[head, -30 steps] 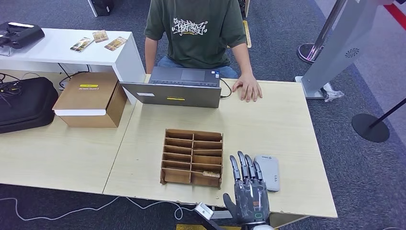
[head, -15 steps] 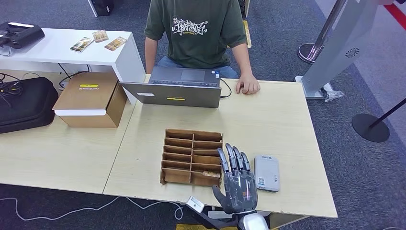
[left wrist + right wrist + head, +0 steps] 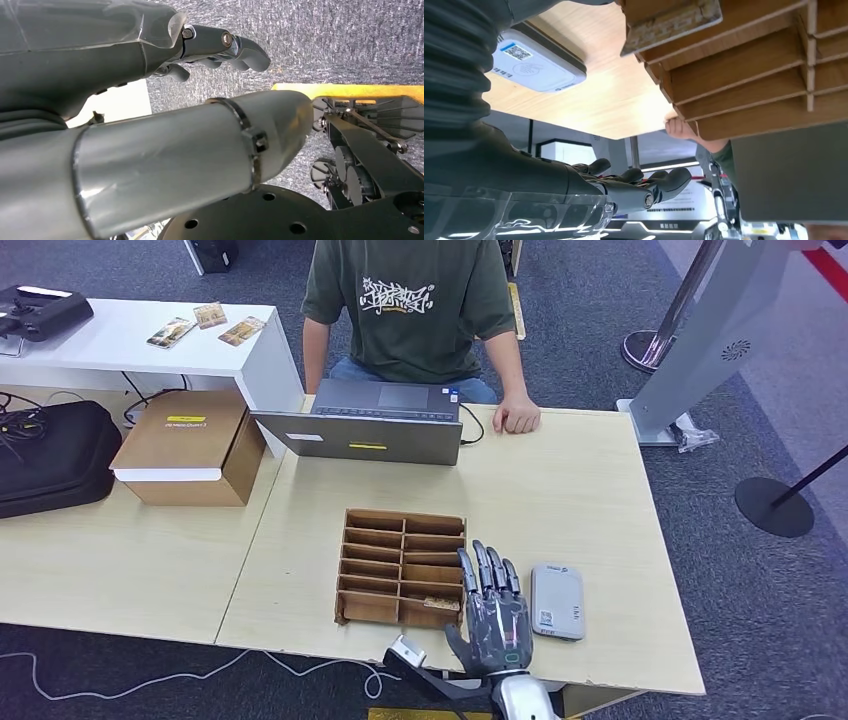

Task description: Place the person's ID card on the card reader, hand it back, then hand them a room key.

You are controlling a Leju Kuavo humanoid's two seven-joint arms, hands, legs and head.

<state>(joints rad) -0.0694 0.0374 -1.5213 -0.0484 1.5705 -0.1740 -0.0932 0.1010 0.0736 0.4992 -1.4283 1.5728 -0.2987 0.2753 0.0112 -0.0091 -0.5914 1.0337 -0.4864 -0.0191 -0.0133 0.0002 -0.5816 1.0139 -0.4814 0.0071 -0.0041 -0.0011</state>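
The pale wooden worktop carries everything, with a person in a dark green printed T-shirt seated at its far edge behind a grey open laptop; that person's hand, spread flat on the worktop a second ago, is now drawn in and loosely curled beside the laptop. At the near edge stands the brown slotted wooden card rack, and just right of it lies the flat grey card reader, bare on top. The robot's right hand has slid left off the reader and now hovers between reader and rack, fingers straight, spread and holding nothing. A patterned room key card sits in the rack's near right slot, just by those fingers. The ID steps look finished; fetching the key seems next. The left hand hangs low beside the body, fingers nearly straight, holding nothing.
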